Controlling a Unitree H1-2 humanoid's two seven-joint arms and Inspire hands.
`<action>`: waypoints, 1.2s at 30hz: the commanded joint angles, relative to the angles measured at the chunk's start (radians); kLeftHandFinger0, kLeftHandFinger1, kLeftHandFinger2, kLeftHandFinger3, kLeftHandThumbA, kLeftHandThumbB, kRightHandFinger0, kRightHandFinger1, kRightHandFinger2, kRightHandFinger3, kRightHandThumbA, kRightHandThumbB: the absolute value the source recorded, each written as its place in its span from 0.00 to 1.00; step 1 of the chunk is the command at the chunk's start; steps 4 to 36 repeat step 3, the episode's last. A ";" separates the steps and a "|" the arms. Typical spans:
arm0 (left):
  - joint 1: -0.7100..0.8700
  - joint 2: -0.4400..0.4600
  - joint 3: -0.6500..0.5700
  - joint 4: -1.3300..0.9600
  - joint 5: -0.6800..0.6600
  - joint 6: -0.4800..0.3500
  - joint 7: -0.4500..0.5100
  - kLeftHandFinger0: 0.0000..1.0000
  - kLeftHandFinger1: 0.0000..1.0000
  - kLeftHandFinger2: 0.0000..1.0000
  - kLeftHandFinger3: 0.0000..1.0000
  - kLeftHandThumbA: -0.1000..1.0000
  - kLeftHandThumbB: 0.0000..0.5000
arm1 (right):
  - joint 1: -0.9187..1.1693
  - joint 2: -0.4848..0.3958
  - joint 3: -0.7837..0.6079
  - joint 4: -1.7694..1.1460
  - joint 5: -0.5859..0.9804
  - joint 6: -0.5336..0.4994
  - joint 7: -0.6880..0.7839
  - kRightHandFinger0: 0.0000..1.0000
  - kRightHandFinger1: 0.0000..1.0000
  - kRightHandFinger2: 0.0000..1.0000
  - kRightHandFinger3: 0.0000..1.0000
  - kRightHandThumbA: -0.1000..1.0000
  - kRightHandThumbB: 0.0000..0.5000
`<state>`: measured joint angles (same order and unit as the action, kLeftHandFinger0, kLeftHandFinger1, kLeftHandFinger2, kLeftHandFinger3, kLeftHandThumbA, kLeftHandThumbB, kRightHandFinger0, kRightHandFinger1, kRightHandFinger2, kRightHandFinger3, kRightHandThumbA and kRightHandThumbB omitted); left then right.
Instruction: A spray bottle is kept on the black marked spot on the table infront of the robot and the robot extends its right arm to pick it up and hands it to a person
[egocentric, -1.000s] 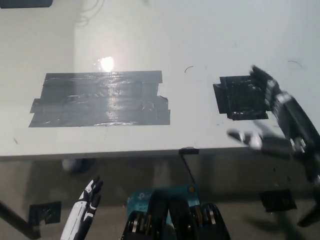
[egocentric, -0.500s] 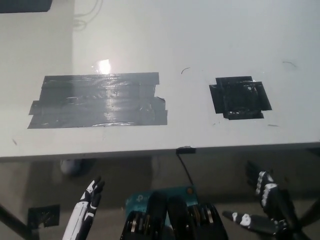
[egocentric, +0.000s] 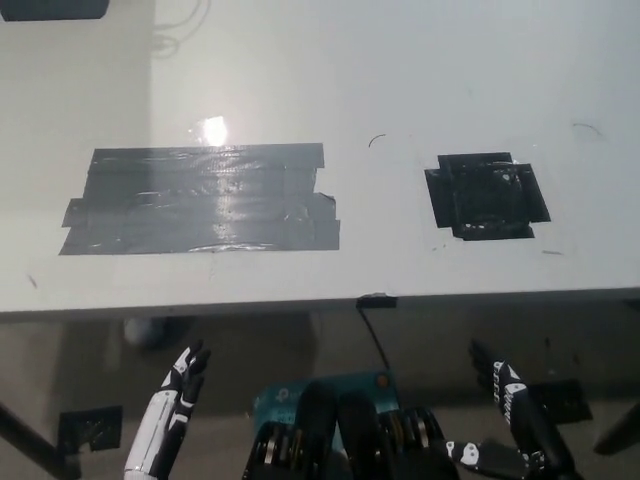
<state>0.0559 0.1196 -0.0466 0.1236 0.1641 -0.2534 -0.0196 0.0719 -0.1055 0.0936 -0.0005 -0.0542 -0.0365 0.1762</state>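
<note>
2 patches of dark tape lie on the white table: a wide grey rectangular tape patch at the left and a small black square tape mark at the right, near the table's near edge. That black mark is the spot meant for the spray bottle, and it is bare; no spray bottle shows anywhere in the head view, so I cannot tell where it is, and no person is in view either.

Below the table's near edge, at the lower right, hangs the black right hand, its fingers spread apart and holding nothing. It sits under the line of the black mark, a sensible resting place, I judge, since that mark is the point it must reach for. The white left hand rests at the lower left, also below the table edge, its fingers straight and loosely apart, empty and clear of the working side.

With the mark vacant and both hands low and empty, I judge that either the handover is done or a bottle has yet to be set down; the picture alone cannot settle which
</note>
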 joint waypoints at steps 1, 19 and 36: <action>0.006 0.012 0.005 -0.030 -0.005 -0.040 0.004 1.00 1.00 1.00 1.00 1.00 0.83 | -0.013 0.002 0.006 -0.019 0.006 -0.073 -0.004 1.00 1.00 1.00 1.00 1.00 0.55; 0.007 0.012 0.005 -0.031 -0.005 -0.040 0.004 1.00 1.00 1.00 1.00 1.00 0.83 | -0.013 0.002 0.006 -0.020 0.005 -0.074 -0.004 1.00 1.00 1.00 1.00 1.00 0.55; 0.007 0.012 0.005 -0.031 -0.005 -0.040 0.004 1.00 1.00 1.00 1.00 1.00 0.83 | -0.013 0.002 0.006 -0.020 0.005 -0.074 -0.004 1.00 1.00 1.00 1.00 1.00 0.55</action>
